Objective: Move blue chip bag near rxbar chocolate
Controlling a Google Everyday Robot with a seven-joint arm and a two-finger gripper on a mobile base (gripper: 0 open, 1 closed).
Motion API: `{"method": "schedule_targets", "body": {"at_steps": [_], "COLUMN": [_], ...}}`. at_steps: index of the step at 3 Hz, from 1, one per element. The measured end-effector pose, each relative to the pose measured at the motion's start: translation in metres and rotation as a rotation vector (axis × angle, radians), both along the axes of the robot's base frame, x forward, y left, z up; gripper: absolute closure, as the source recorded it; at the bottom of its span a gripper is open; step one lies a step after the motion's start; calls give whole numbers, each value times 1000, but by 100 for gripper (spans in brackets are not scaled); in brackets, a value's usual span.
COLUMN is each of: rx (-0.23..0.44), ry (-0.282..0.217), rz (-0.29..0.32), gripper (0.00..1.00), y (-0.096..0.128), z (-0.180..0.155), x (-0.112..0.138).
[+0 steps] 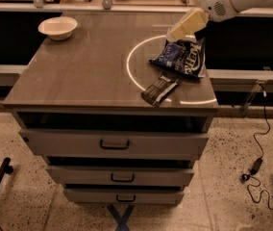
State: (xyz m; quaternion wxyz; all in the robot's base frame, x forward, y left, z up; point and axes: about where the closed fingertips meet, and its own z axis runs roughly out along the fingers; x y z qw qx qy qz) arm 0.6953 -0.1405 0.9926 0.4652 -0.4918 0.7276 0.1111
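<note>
Nothing can be read for certain. The blue chip bag [182,57], by the right edge of the desk [88,66], carries large white lettering too crumpled to spell out. The rxbar chocolate [159,89], near the front right corner, shows only pale lines. The claw [175,34] hangs just over the bag's far end.

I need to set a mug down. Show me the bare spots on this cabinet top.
Bare: the left and middle of the cabinet top, from the white bowl at the back-left corner to the front edge. Crowded: the right side, where the gripper sits at the top of the blue chip bag, the rxbar chocolate in front.
</note>
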Motion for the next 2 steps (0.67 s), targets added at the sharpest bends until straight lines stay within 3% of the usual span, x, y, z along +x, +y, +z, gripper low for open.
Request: {"method": "schedule_targets", "body": {"at_steps": [1, 2], "rx": [14, 14], "ry": [10, 10], "rz": [-68, -68], "gripper": [0, 0], "y": [-7, -7], "z": [1, 1], "x": [8, 8]}}
